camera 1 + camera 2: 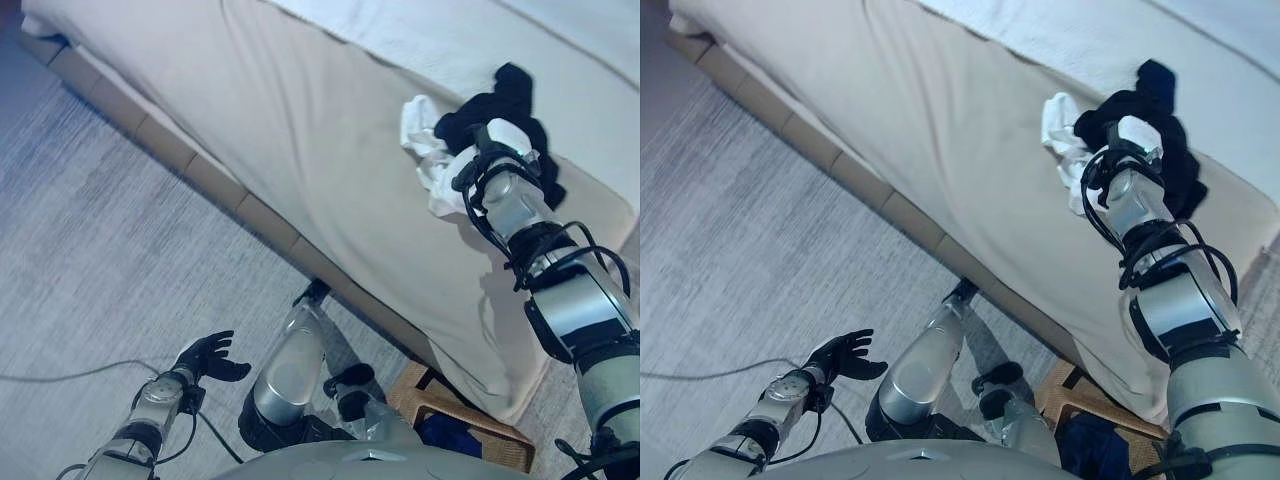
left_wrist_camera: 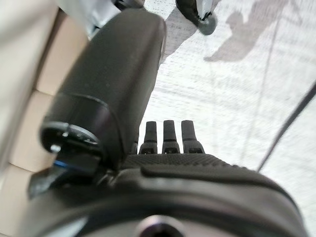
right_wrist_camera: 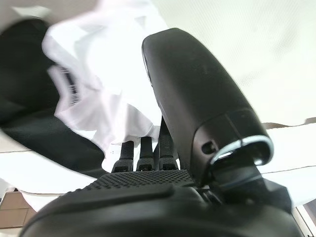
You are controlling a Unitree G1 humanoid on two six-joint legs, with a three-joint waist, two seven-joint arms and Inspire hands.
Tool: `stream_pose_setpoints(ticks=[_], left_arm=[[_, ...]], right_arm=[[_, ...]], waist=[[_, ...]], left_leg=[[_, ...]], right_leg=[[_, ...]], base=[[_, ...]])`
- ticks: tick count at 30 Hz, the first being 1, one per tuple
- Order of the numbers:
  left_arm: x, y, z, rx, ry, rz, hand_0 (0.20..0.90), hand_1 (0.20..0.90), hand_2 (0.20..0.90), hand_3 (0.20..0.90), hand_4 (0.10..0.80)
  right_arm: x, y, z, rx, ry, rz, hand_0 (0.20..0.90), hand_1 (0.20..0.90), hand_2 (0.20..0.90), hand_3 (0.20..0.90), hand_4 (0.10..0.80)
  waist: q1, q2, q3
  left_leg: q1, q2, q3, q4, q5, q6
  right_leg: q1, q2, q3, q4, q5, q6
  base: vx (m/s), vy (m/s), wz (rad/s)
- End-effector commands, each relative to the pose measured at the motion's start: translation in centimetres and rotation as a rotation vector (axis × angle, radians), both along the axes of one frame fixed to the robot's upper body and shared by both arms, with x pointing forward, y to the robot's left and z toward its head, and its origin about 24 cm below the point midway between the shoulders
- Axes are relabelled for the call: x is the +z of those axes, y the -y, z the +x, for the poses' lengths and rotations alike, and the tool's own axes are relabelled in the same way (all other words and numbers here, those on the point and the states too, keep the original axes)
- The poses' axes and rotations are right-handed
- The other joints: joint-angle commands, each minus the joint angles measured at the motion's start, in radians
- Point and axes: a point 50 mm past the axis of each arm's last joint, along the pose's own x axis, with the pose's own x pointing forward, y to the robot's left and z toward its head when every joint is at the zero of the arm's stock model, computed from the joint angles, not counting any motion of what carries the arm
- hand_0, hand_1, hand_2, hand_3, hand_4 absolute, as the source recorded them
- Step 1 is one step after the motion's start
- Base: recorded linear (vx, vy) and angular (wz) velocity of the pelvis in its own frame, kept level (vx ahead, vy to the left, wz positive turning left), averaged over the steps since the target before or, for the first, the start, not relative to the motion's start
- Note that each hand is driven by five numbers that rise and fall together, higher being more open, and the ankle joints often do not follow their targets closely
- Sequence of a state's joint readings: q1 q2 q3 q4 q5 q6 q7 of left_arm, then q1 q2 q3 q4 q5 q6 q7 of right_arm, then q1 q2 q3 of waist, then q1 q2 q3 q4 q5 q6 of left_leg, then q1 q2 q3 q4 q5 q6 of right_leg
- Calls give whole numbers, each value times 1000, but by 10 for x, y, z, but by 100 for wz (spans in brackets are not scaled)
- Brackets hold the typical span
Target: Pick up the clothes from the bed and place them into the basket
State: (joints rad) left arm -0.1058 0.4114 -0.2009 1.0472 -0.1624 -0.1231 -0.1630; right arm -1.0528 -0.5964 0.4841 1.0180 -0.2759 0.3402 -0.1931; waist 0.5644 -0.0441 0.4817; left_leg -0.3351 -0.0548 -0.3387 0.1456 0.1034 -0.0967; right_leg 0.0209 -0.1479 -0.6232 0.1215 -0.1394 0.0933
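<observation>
Your right hand [image 3: 197, 123] is stretched out over the bed [image 1: 300, 150] and sits right at the pile of clothes; in its wrist view the fingers [image 3: 142, 150] run straight forward with their tips against the white garment [image 3: 98, 98], not curled round it, and the thumb stands straight beside them, so the hand is spread and grips nothing. The white garment lies crumpled just in front of the hand and a little to its left, touching the black garment [image 1: 505, 105], which lies bunched beyond and to the right of the hand, partly under it as your head views show. Both pieces rest on the beige bed cover near the bed's edge. Your left hand [image 1: 208, 356] hangs low over the grey carpet [image 1: 100, 250], well apart from the bed, fingers straight and relaxed, holding nothing. The wicker basket [image 1: 480, 435] stands on the floor below the bed's edge, near your right arm, with dark blue cloth [image 1: 450, 432] already inside it.
</observation>
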Motion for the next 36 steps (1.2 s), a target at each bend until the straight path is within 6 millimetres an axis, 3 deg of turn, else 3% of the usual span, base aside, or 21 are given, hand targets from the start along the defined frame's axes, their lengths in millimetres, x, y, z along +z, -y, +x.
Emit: stream_pose_setpoints(ticks=[1,6,12,21,25,26,27,31,34,36], left_arm=[[4,-1,-2,-24,63,-29,900,900,900,900,800],[3,5,-2,-22,75,-59,900,900,900,900,800],[18,-3,14,-33,136,-54,900,900,900,900,800],[37,-11,37,-25,189,-22,900,900,900,900,800],[38,-12,39,-20,188,-22,900,900,900,900,800],[37,-11,38,-19,187,-24,900,900,900,900,800],[36,-10,37,-17,186,-27,900,900,900,900,800],[26,-2,26,7,182,-53,900,900,900,900,800],[18,0,15,50,183,-71,900,900,900,900,800],[15,-1,11,74,179,-76,900,900,900,900,800]], right_arm=[[77,-2,2,-85,335,-108,900,900,900,900,800],[72,18,-3,-181,212,-159,900,900,900,900,800],[22,65,-23,-315,-355,-121,900,900,900,900,800],[3,46,-15,-115,-549,-55,900,900,900,900,800],[10,29,-5,-30,-499,-176,900,900,900,900,800],[14,26,-3,-23,-468,-198,455,455,455,381,281],[18,22,0,-13,-407,-223,300,300,300,200,100],[77,-17,11,47,125,-336,300,300,300,200,100],[122,-46,0,117,477,-406,300,300,300,200,100],[141,-56,-11,150,646,-433,300,300,300,200,100]], waist=[[2,0,-23],[3,9,-6],[21,-19,19],[20,-77,38],[8,-82,38],[6,-81,38],[4,-79,38],[-20,-62,38],[-48,-60,38],[-62,-60,38]], left_leg=[[23,2,86,-80,-44,87],[-2,0,95,-74,-37,94],[-40,2,107,-77,-26,99],[-46,21,123,-99,-31,100],[-36,28,129,-104,-36,98],[-33,29,128,-106,-36,98],[-31,30,129,-109,-37,99],[-9,38,139,-116,-45,97],[11,44,153,-117,-58,98],[29,47,158,-121,-65,101]], right_leg=[[-35,-45,7,176,-33,-55],[-68,-78,-6,221,-30,-48],[-90,-82,-18,222,-2,-29],[-124,-60,-3,219,47,0],[-140,-57,11,228,54,6],[-142,-57,14,229,54,6],[-145,-56,17,230,55,6],[-152,-54,36,231,58,9],[-152,-54,58,235,58,10],[-149,-54,71,239,53,11]], base=[[-4,137,27],[30,91,13],[41,-36,9],[28,-85,0],[-2,-28,-4],[-11,-6,-8],[-14,-6,-10],[-37,31,-10],[-54,54,-23],[-40,40,-12]])
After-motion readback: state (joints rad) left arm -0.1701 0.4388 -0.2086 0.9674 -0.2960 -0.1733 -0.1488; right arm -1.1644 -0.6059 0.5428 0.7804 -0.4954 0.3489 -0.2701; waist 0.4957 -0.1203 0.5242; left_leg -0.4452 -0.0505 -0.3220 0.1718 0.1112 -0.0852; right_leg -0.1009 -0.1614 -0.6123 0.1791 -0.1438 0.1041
